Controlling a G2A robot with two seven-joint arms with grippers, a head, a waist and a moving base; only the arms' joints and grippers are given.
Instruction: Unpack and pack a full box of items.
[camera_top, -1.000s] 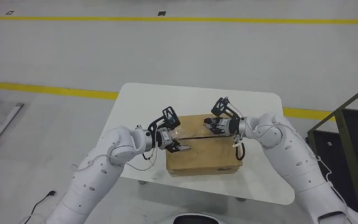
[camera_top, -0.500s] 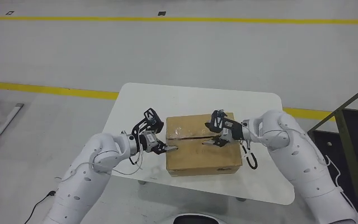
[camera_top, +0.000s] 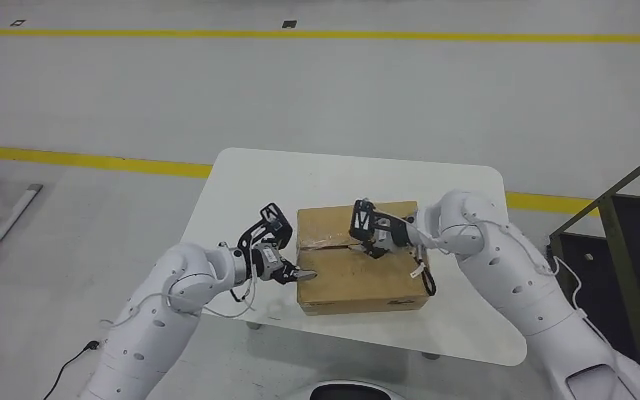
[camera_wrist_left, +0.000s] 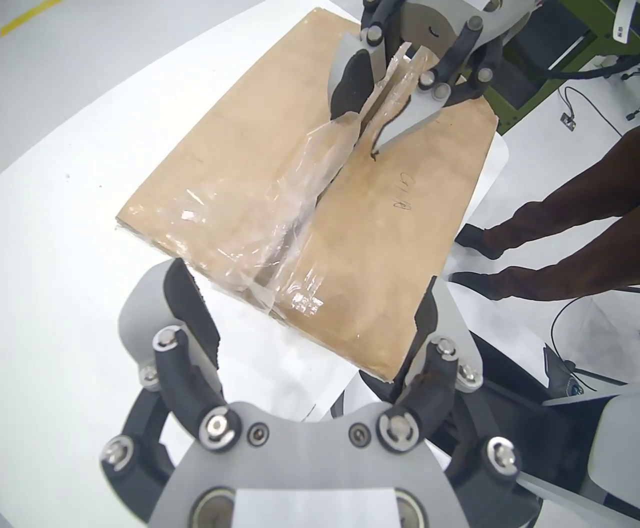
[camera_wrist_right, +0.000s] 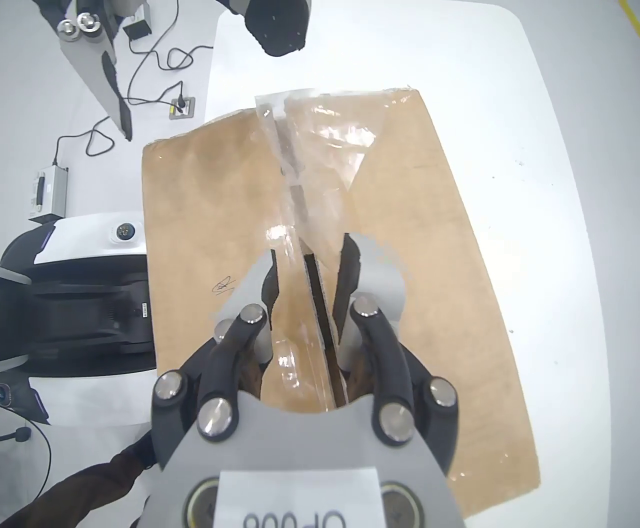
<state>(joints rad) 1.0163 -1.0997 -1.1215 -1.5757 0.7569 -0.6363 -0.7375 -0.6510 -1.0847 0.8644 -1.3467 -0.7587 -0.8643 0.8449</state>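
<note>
A brown cardboard box (camera_top: 370, 280) lies on the white table (camera_top: 260, 190), its top flaps closed along a middle seam. Clear tape (camera_wrist_left: 300, 200) runs over that seam and is partly peeled up and crumpled. My right gripper (camera_top: 362, 238) sits over the seam near the box's middle, closing on the lifted strip of tape (camera_wrist_right: 325, 150), which passes between its fingers (camera_wrist_right: 350, 270). My left gripper (camera_top: 303, 273) is open at the box's left end, its fingers (camera_wrist_left: 190, 300) straddling that end without touching the tape.
A person's legs (camera_wrist_left: 550, 240) stand on the floor beside the table. A dark green frame (camera_top: 600, 230) stands to the right of the table. Cables and a power brick (camera_wrist_right: 47, 190) lie on the floor.
My left gripper drew back off the box top to its left end. My right gripper slid left along the seam, drawing the tape up with it.
</note>
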